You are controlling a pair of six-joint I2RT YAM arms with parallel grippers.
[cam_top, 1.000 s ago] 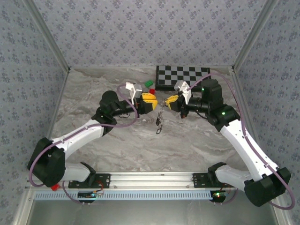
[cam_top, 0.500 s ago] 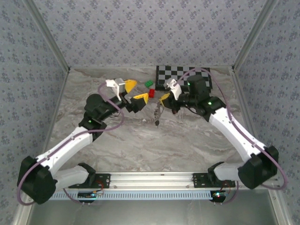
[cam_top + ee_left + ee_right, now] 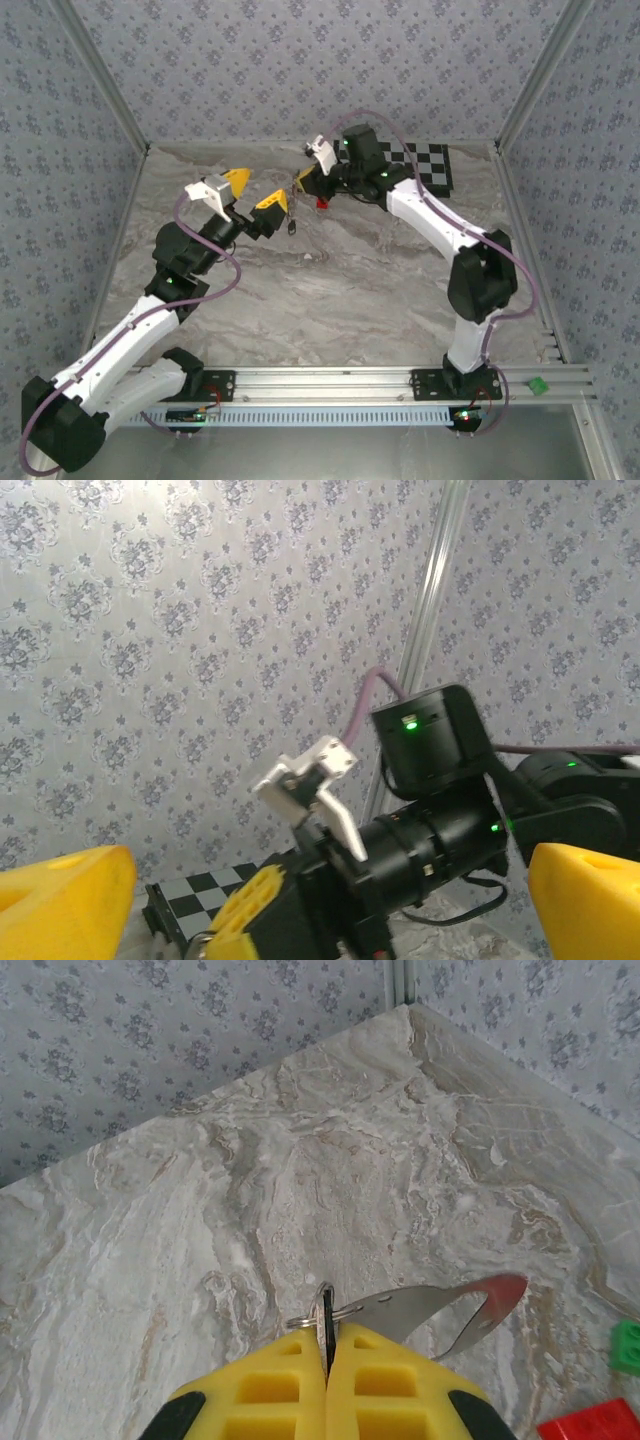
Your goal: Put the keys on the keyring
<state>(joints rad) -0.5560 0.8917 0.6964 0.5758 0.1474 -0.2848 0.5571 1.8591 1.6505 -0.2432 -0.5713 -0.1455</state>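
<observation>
Right hand (image 3: 327, 1358) pinches the keyring (image 3: 322, 1310) thinly; it may slip. Left hand (image 3: 255, 192), wide beside the keyring, could knock what seem keys (image 3: 291, 225).

The keyring (image 3: 303, 1321) is a thin silvery wire ring. It stands on edge, pinched in the tip of the closed right gripper (image 3: 327, 1340), and only a small arc of it shows. In the top view the keys (image 3: 291, 224) are a tiny dark bunch. They hang on a thin line at 7 o'clock from that gripper. Single keys are too small to tell apart.
</observation>
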